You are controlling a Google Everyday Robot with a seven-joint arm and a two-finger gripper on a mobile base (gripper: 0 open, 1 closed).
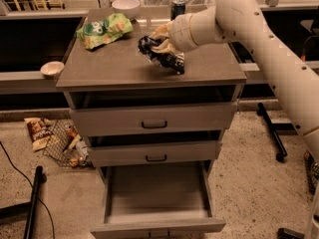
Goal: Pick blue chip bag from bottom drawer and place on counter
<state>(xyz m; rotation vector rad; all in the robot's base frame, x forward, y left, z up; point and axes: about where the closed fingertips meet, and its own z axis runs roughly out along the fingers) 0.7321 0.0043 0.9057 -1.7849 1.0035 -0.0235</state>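
Observation:
The blue chip bag [160,55] is a crumpled dark blue foil bag hanging over the middle of the counter [119,68], its lower end at or just above the surface. My gripper [160,40] reaches in from the right on the white arm and is shut on the bag's top. The bottom drawer [157,199] is pulled fully open below, and its inside looks empty. The two shallower drawers above it are slightly ajar.
A light green bag [103,30] lies at the counter's back left. A white bowl [125,6] and a dark can [178,8] stand on the back of the counter. A small bowl [52,68] sits on the left ledge. A brown snack bag [38,132] and a wire basket [67,143] lie on the floor at left.

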